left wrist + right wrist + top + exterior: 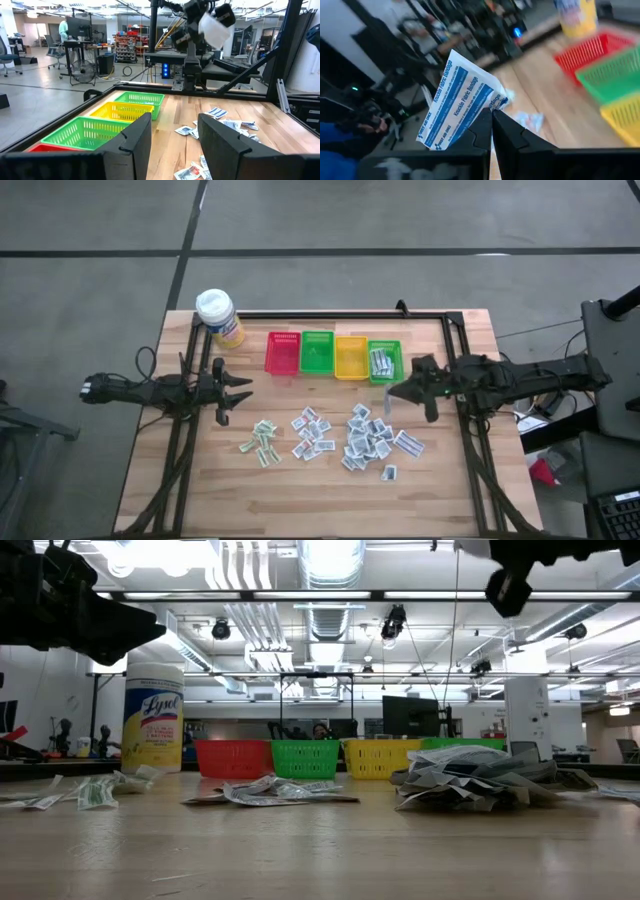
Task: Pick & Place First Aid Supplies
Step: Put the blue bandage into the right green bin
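Several first aid supplies, small white packets, lie in three loose heaps on the wooden table: green-printed ones, a middle heap and a larger right heap. More lie in the rightmost green basket. My right gripper hangs above the table in front of that basket, shut on one blue-printed packet. My left gripper waits open at the table's left side, its fingers apart with nothing between them. My right gripper pinches the packet's edge, near one corner, between its two fingertips. The fingers reach roughly level toward the table's left. The packet sticks out beyond the fingertips, tilted, and is lifted clear of the table.
A row of baskets stands at the back: red, green, yellow and the green one with packets. A yellow wipes bottle with a white cap stands at the far left corner. A black frame edges the table.
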